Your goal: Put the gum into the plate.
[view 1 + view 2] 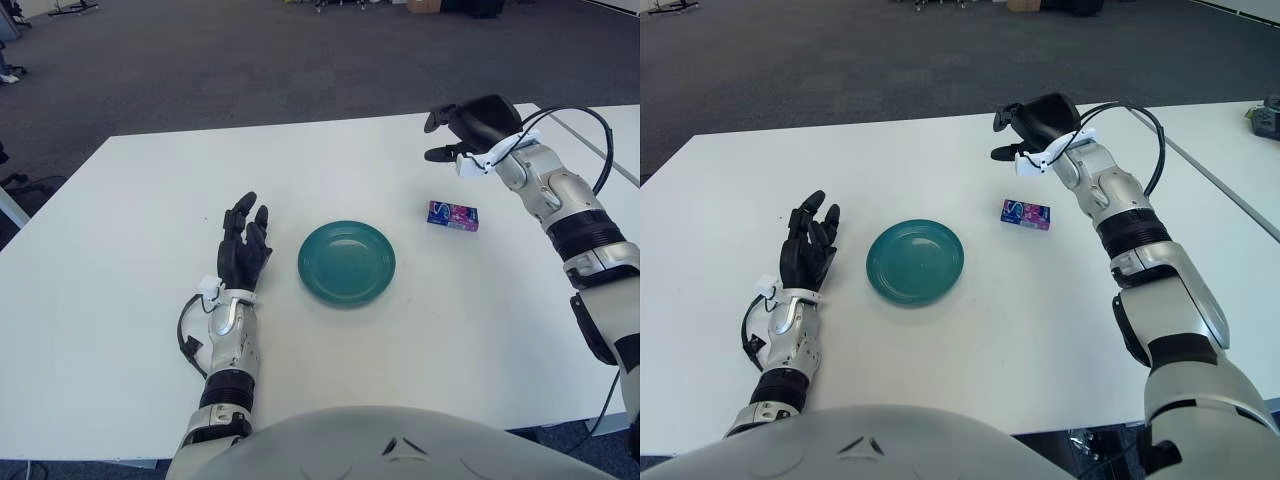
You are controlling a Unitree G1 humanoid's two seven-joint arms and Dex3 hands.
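The gum [453, 215] is a small purple and blue pack lying flat on the white table, to the right of the teal plate [347, 263]. My right hand [450, 131] hovers above the table behind the pack, fingers spread and holding nothing. A clear gap separates it from the gum. My left hand [243, 240] shows left of the plate, fingers extended and open, holding nothing.
The white table [120, 250] runs wide on both sides of the plate. A second white table [600, 125] adjoins at the far right, with a black cable looping off my right forearm. Dark carpet lies beyond the far edge.
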